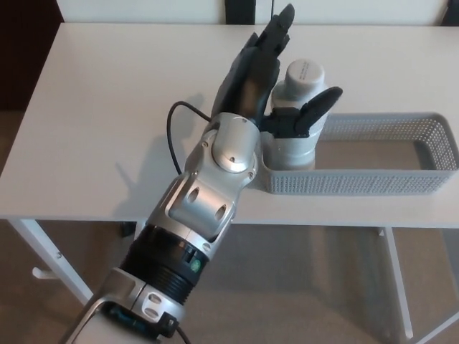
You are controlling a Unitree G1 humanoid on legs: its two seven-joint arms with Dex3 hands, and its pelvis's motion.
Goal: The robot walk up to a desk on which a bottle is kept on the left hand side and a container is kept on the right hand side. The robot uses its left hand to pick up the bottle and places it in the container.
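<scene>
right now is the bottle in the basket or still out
In. The bottle stands upright at the left end of the mesh basket, with the left robot hand open beside it.

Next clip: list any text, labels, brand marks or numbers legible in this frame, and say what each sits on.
None can be read.
Bottle cap: faint embossed marks on top, too small and blurred to read.
Left forearm: a small green dot near the black collar, no readable characters.
Container, desk, left robot hand: no text visible.
</scene>
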